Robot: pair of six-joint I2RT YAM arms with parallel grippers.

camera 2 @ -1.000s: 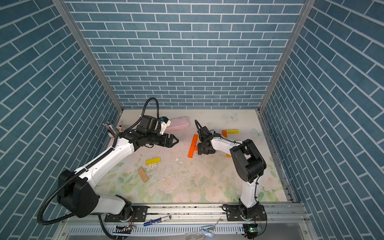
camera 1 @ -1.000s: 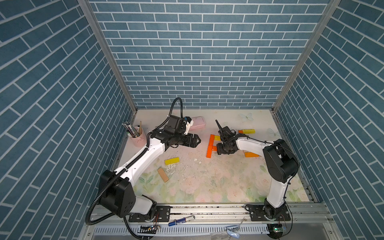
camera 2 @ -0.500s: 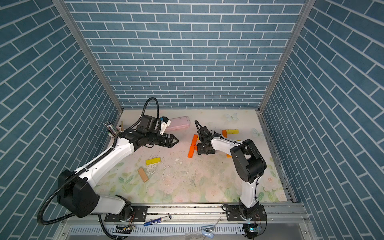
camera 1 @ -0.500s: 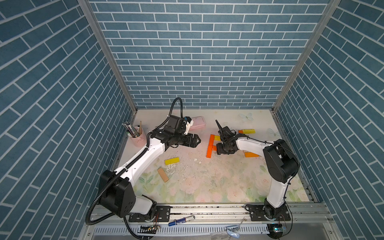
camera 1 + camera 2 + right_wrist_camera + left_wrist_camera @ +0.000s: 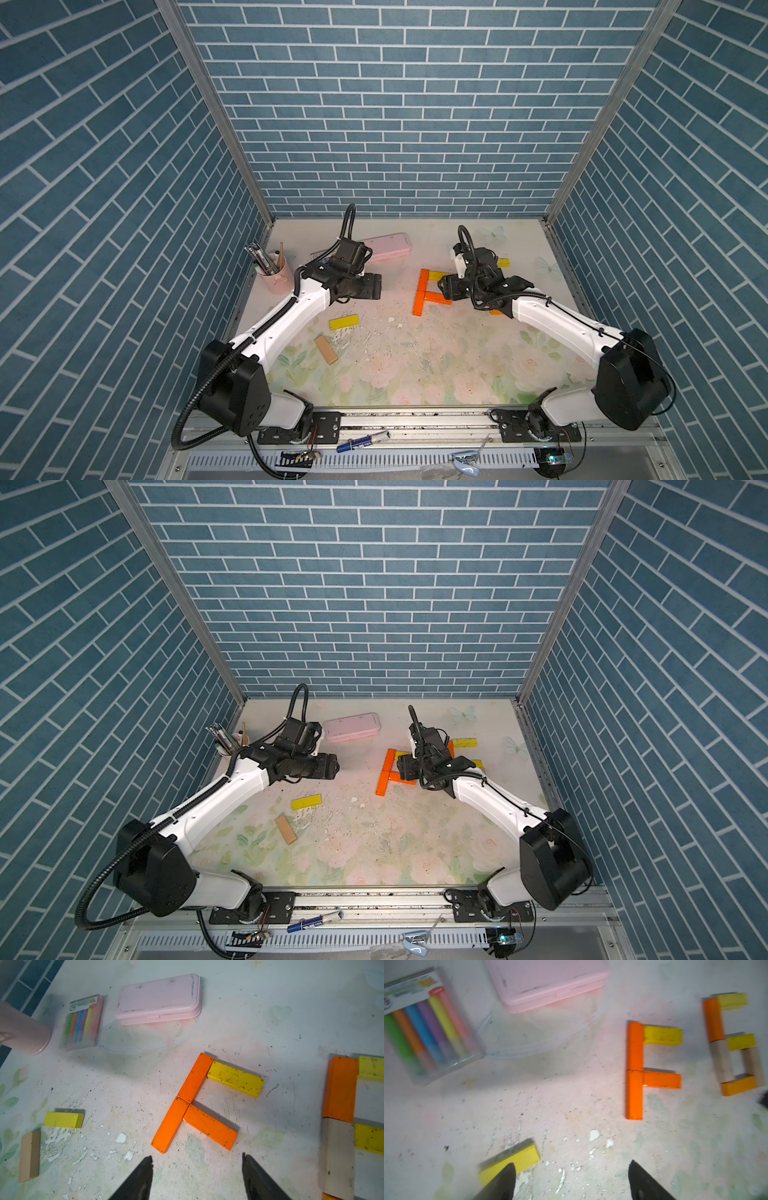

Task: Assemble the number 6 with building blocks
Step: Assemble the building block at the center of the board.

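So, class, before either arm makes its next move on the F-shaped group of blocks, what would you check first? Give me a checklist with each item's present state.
1. The left end effector is open and empty: ok.
2. The right end effector is open and empty: ok.
3. The loose yellow block lies flat, clear of other blocks: ok.
4. That block is centred in the left end effector: not ok; it lies off to one side.
5. The loose tan block lies flat and free: ok.
6. The F-shaped group is closed into a 6: not ok; the lower loop is missing.
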